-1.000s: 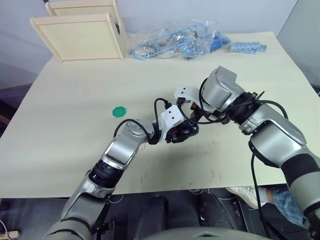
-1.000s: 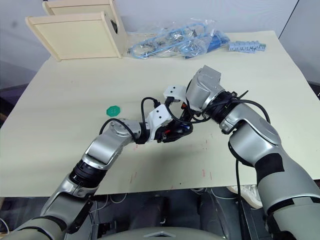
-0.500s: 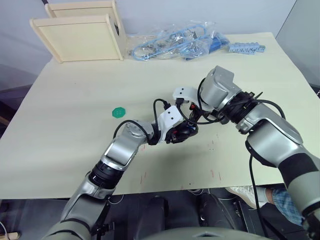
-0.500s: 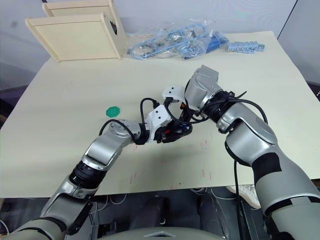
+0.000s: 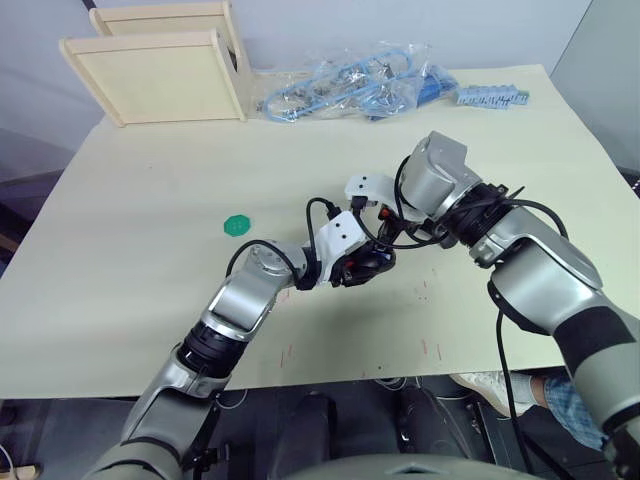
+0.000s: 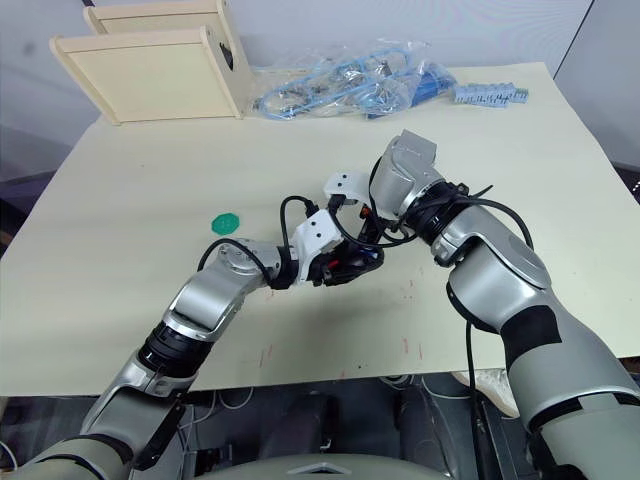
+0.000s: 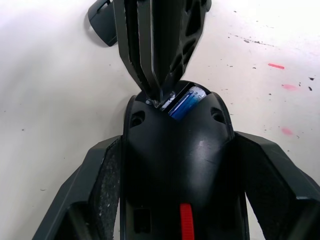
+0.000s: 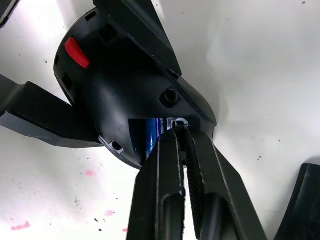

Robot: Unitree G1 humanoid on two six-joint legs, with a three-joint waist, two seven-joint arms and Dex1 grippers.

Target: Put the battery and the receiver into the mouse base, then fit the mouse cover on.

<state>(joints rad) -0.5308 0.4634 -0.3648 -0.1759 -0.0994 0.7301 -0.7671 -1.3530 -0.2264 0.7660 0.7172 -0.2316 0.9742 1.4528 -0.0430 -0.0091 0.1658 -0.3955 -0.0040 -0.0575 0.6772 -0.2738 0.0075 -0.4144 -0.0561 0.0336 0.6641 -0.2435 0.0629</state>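
Black and palm-sized, the mouse base [image 7: 175,165] sits clamped between the two fingers of the left gripper [image 7: 175,200], one pad [image 7: 102,175] on each flank, its red patch [image 7: 186,222] facing the wrist camera. It is held near the middle of the cream table [image 5: 150,200], where both arms meet. In its open compartment the blue-and-white battery [image 7: 184,102] lies seated. The right gripper [image 8: 181,131] has its fingers pinched almost together, their tips pushed into the compartment just beside the battery; something small and pale shows at the tips, but whether it is the receiver cannot be told. Just beyond the base a glossy black shell, the cover [image 7: 101,22], lies on the table. Further left lies a green disc [image 5: 237,224]. At the far edge are a bag of blue cables [image 5: 350,85], a blue strip [image 5: 495,96] and a wooden box [image 5: 160,70].
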